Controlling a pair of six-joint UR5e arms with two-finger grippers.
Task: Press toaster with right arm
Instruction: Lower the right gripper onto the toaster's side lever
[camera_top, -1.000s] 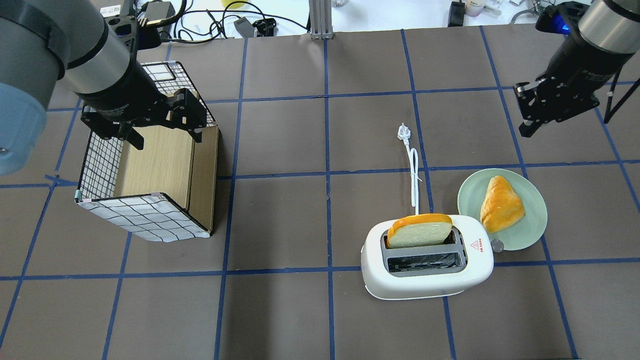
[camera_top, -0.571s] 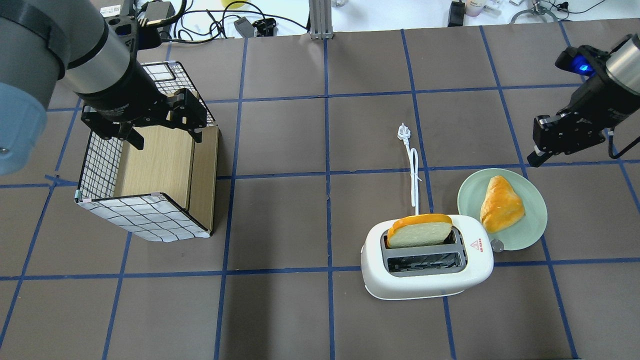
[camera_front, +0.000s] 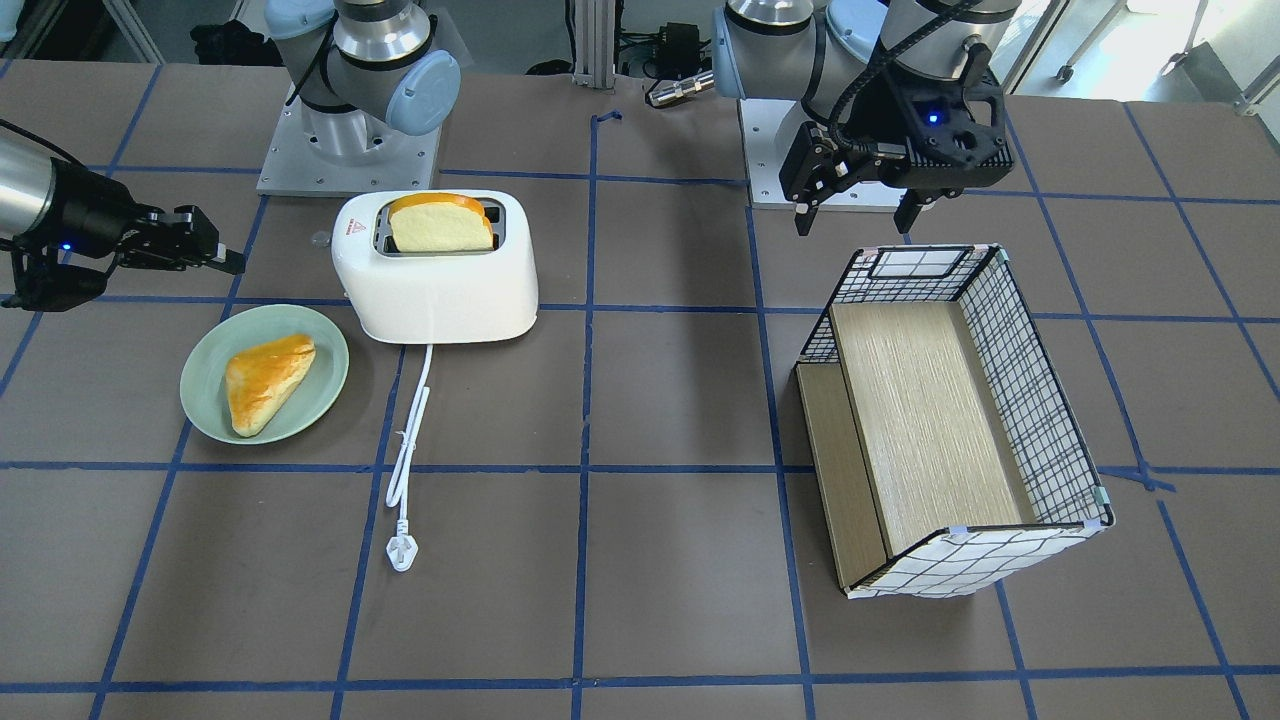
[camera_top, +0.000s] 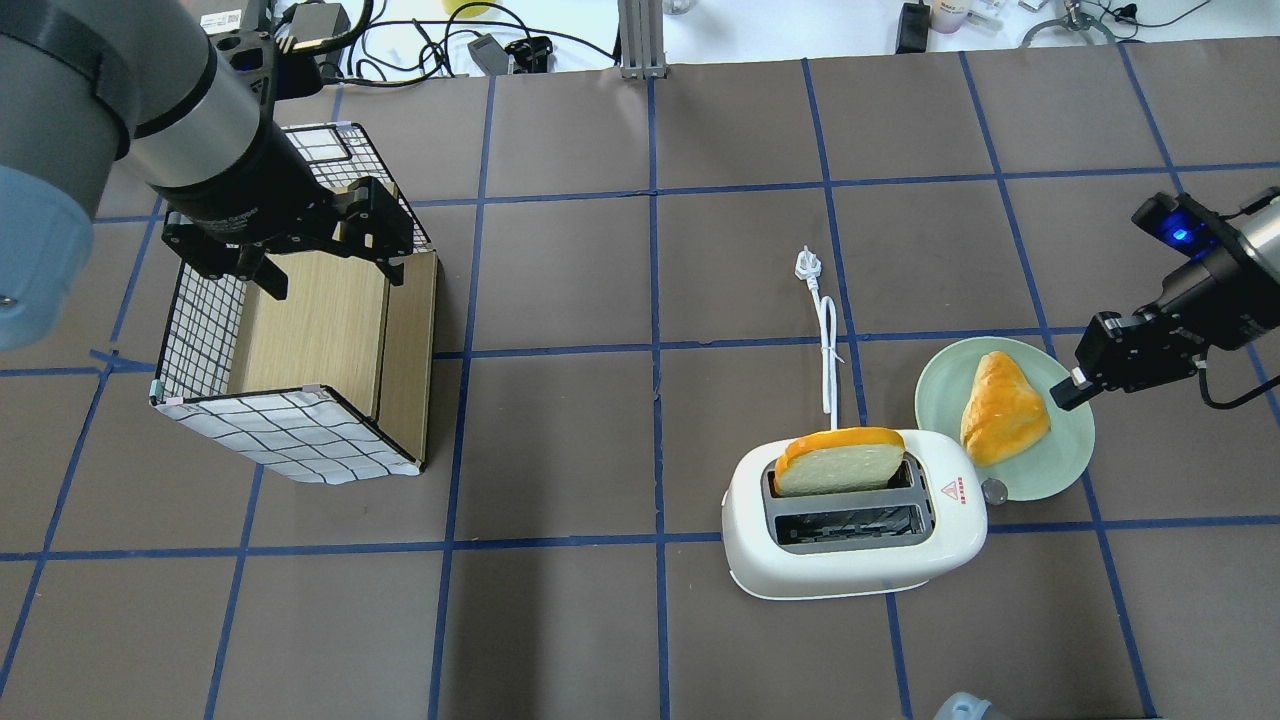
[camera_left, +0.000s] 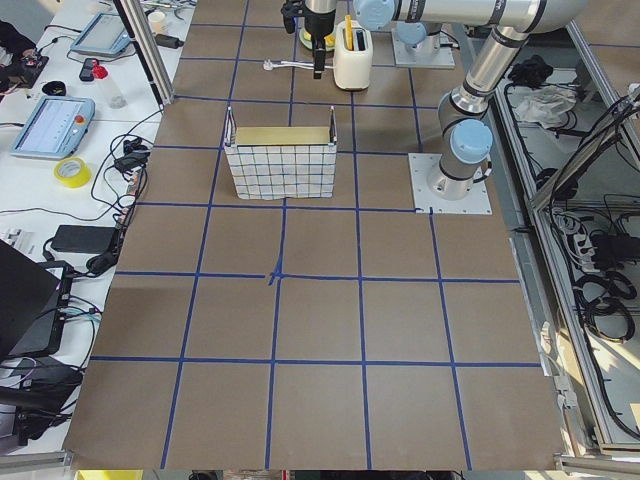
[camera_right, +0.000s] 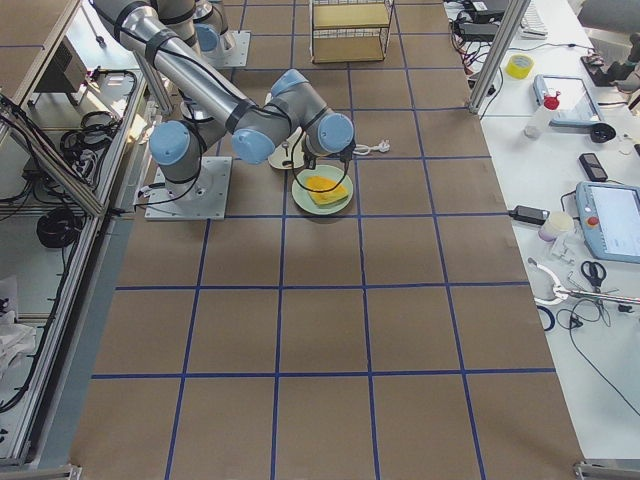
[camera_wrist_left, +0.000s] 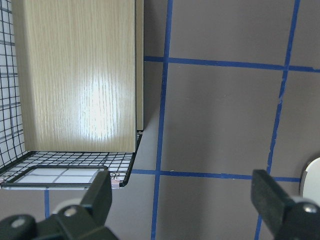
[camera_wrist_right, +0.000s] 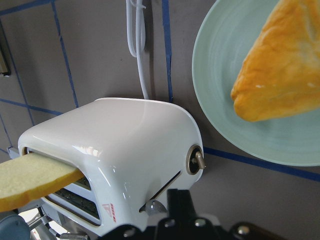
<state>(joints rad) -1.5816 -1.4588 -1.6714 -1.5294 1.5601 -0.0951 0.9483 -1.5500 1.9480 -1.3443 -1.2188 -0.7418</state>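
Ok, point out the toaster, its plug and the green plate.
toaster (camera_front: 435, 285): exterior front-facing view, on its white side wall.
plug (camera_front: 403, 553): exterior front-facing view, on the plug head at the cord's end.
plate (camera_front: 203, 390): exterior front-facing view, on bare rim beside the pastry.

The brown table (camera_top: 600, 620), marked with blue tape lines, carried the white toaster (camera_top: 855, 565), a green plate (camera_top: 1060, 465) just beside it, and a checked wire box (camera_top: 290, 435) well apart. The toaster's cord (camera_top: 829, 370) lay there too.
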